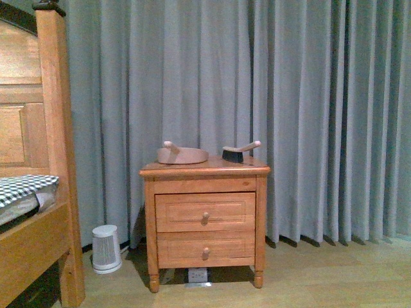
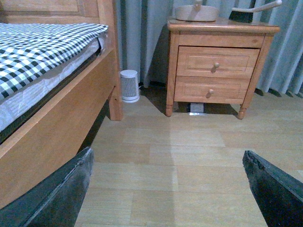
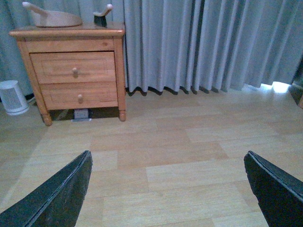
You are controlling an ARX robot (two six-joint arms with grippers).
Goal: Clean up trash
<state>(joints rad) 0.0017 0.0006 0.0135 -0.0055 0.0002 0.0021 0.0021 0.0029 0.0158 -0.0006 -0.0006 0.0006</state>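
Floor | pale boxy item under nightstand | left pincer, right pincer agape

Left gripper: only two dark fingers show, both clipped by the frame edge, with the body out of shot. Same for the right gripper, whose fingers are cut at the edge. Beside the left gripper the bed runs out of frame, and far ahead of it the dustpan and brush on the nightstand are cropped. The small pale object on the floor under the nightstand, far ahead of both grippers, is too small to identify.
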